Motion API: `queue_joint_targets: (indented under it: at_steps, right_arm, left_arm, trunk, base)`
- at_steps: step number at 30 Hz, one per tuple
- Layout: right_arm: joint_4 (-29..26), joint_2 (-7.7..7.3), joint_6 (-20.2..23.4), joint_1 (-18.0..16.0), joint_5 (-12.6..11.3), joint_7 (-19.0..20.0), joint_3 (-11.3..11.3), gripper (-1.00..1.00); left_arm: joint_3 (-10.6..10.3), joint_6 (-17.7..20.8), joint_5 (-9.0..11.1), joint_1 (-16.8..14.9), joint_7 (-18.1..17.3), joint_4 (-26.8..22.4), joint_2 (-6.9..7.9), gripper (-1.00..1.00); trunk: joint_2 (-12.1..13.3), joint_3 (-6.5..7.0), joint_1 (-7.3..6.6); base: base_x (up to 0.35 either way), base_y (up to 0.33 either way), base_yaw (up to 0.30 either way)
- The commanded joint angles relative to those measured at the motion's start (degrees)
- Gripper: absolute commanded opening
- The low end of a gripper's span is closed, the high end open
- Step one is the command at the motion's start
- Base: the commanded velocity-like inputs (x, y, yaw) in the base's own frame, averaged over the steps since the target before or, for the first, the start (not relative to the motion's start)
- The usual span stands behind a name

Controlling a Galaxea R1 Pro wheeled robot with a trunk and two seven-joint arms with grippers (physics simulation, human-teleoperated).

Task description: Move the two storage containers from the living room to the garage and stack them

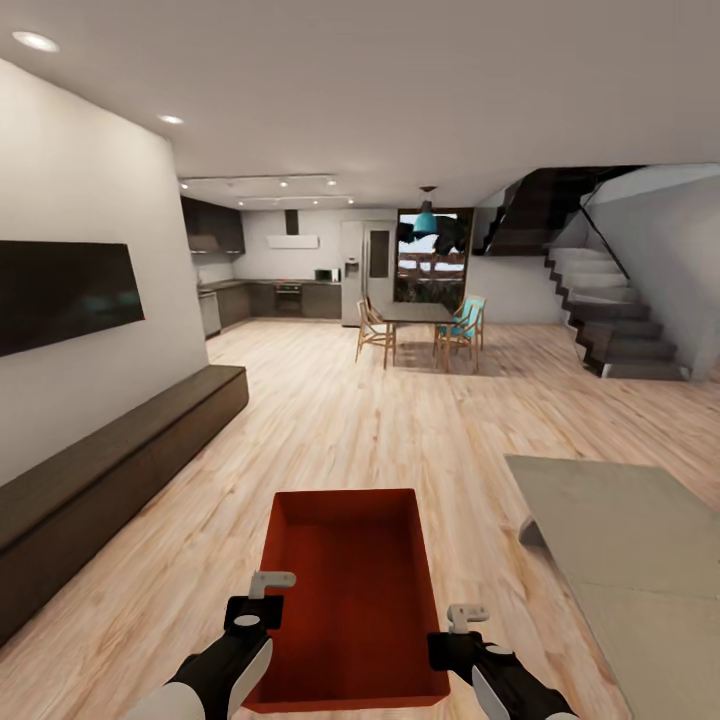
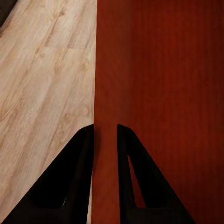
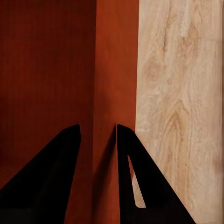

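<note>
- An orange-red storage container [image 1: 352, 590] is held out in front of the robot, above the light wood-plank floor [image 1: 400, 440], open side up and empty.
- The left gripper [image 2: 105, 140] is clamped on the container's left wall; in the left wrist view one dark finger [image 2: 70, 177] sits outside the wall and the other inside, with the wall filling the narrow gap between them.
- The right gripper [image 3: 98, 140] pinches the right wall the same way, one finger [image 3: 140, 177] outside over the planks and one inside over the finely ribbed bottom.
- The room is open-plan with white walls, a white ceiling and recessed spotlights.
- On the left wall hangs a dark television [image 1: 62, 292] above a long, low dark bench [image 1: 120, 460].
- To the right stands a low pale grey table [image 1: 630, 540] on the planks.
- Further back stand a dining table [image 1: 415, 315] with wooden and teal chairs, a teal pendant lamp [image 1: 426, 220], a dark kitchen [image 1: 270, 295] with a steel fridge [image 1: 366, 270], and a dark staircase [image 1: 610, 310] rising at the right.
</note>
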Motion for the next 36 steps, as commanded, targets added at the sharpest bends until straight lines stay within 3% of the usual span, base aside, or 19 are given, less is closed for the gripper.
queue_joint_targets:
  at_steps: [1,36]
  right_arm:
    - [-0.31,0.00,-1.65,-0.05,-3.81,0.61,-0.99,-1.00]
    - [-0.31,0.14,-1.66,-0.05,-3.72,0.61,-0.99,-1.00]
  left_arm:
    - [0.22,0.26,2.22,0.01,-0.42,-0.06,0.03,-1.00]
    - [0.22,0.26,2.22,0.01,-0.51,-0.08,0.03,-1.00]
  trunk:
    - [-0.05,-0.10,0.04]
    - [-0.05,-0.17,0.04]
  base:
    - [0.340,0.000,-0.036]
    - [0.341,0.000,-0.002]
